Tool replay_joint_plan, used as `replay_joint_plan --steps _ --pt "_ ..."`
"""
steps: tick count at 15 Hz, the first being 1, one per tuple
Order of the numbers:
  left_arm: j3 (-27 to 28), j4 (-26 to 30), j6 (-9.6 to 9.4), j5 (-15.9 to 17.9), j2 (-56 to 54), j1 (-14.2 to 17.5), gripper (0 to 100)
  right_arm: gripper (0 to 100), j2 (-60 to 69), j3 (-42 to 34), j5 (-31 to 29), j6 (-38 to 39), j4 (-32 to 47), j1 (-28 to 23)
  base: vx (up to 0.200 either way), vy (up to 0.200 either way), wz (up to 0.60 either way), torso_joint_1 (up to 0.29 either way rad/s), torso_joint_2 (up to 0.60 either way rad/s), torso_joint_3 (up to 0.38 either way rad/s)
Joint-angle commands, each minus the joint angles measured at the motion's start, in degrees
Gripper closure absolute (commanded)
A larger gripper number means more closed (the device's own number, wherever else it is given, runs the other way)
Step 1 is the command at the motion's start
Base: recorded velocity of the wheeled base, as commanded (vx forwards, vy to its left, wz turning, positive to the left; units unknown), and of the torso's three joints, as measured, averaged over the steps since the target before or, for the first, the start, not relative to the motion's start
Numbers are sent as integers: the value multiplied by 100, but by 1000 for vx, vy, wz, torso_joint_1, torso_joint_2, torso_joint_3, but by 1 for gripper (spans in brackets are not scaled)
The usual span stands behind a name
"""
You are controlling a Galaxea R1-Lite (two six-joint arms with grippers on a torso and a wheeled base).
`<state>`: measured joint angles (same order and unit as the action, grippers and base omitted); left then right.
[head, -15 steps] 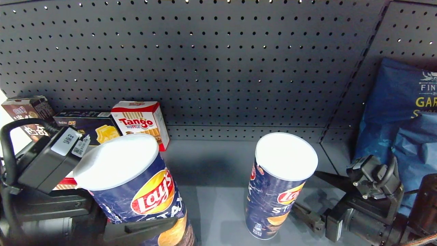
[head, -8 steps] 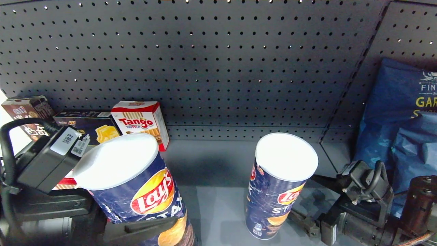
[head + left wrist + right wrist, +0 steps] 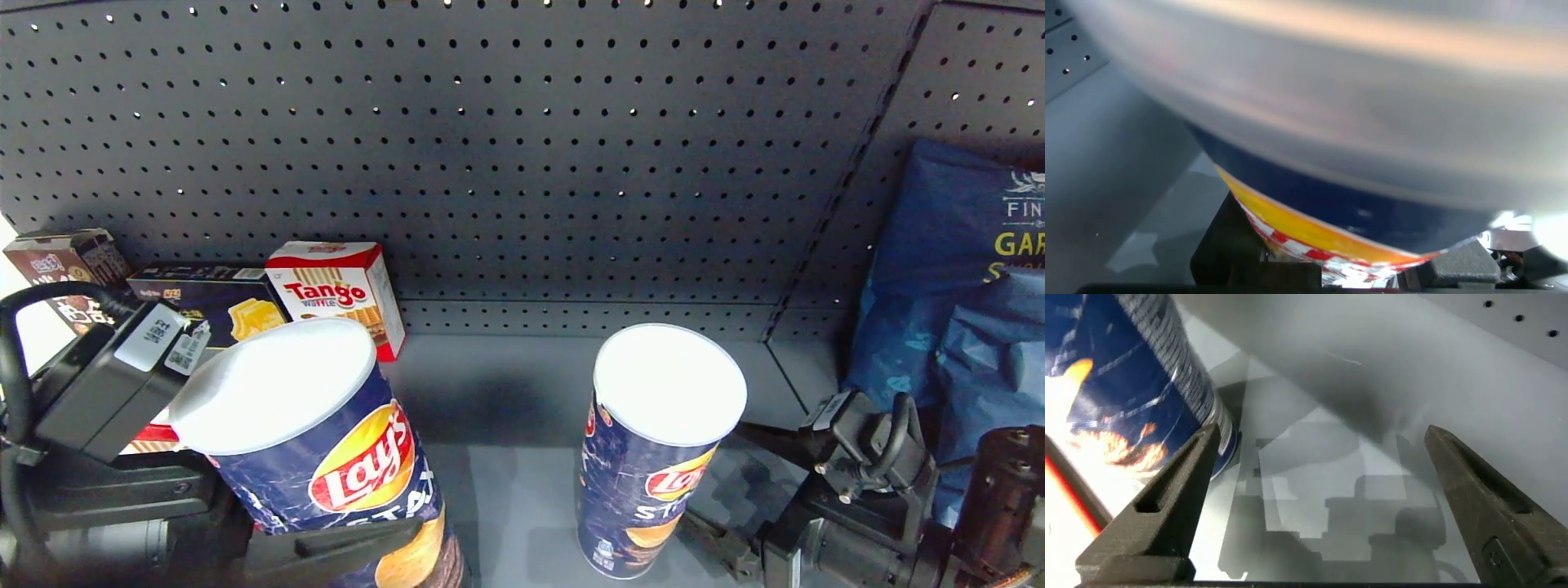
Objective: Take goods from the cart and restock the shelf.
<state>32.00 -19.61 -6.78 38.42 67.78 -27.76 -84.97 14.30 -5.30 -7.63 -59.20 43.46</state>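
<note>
Shifted slightly toward 7 o'clock since a second ago, the standing chip can (image 3: 653, 457) sits nearer the shelf's front edge, and the right gripper (image 3: 722, 551) has followed it leftward.

Head view: this can stands upright on the grey shelf (image 3: 506, 384) at 5 o'clock, with the right gripper low at its base on the 4 o'clock side. At 7 o'clock the left gripper (image 3: 343, 539) pinches the held chip can (image 3: 310, 441), one dark finger lying across its lower body. Snack boxes (image 3: 343, 286) stand at 9 o'clock against the pegboard (image 3: 522, 163). Blue bags (image 3: 955, 278) lean at 3 o'clock.

Left wrist view: the held chip can looms blurred, close above the shelf floor.

Right wrist view: the fingers (image 3: 1167, 506) are spread wide with bare shelf between them. The standing chip can's base is just beside one finger, and I cannot tell whether they touch.
</note>
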Motion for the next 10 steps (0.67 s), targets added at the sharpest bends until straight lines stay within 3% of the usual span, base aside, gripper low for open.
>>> replay_joint_plan --steps 1,10 --pt "-1 -7 1 -2 -2 -2 100 0 24 -32 3 -37 -4 31 0 0 0 0 0 0" --pt "8 -7 1 -2 -2 -2 100 0 270 -279 214 -177 -48 400 0 0 0 0 0 0"
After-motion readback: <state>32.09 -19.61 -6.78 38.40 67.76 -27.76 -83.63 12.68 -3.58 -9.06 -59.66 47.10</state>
